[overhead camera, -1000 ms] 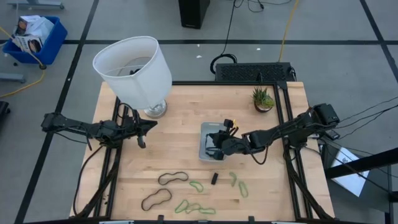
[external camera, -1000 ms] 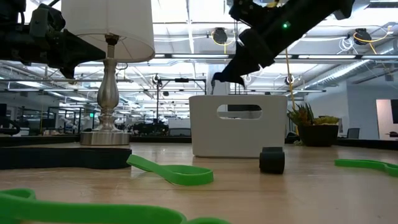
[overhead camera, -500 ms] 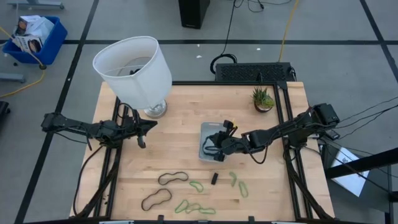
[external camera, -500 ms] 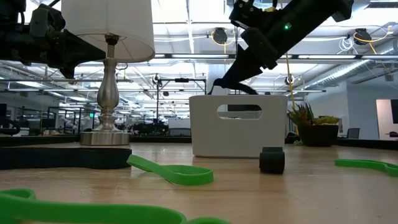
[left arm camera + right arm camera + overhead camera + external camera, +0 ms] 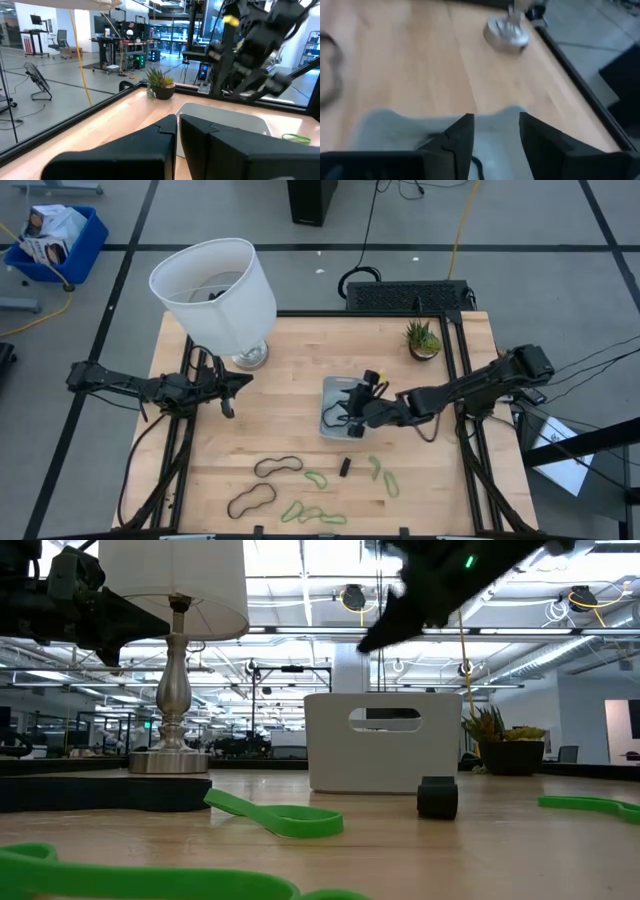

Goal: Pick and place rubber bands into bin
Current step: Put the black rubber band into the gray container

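I've got the table (image 5: 290,360) under me, a lamp (image 5: 213,290) at its eleven o'clock corner and a small potted plant (image 5: 423,337) at one o'clock. My left gripper (image 5: 229,390) is parked near the lamp base, over at nine o'clock, its fingers pressed together in its own wrist view, holding nothing. My right gripper (image 5: 347,413) sits over the bin (image 5: 330,392) near table centre; its wrist camera looks down into the tray with a gap between the fingers, hand released, and I can't make out a band between them, though a thin dark line shows on the tray floor that may be one. The rubber bands (image 5: 278,466) still on the wood lie at six o'clock from that hand: two black loops toward seven, a string of green ones (image 5: 312,513) along the near edge, and two more green (image 5: 384,473) at five o'clock, just past a small black block (image 5: 344,467). Those two green ones run long-ways toward the near edge and are closest to the right arm, so I judge they're next. No labels or writing I can read anywhere.
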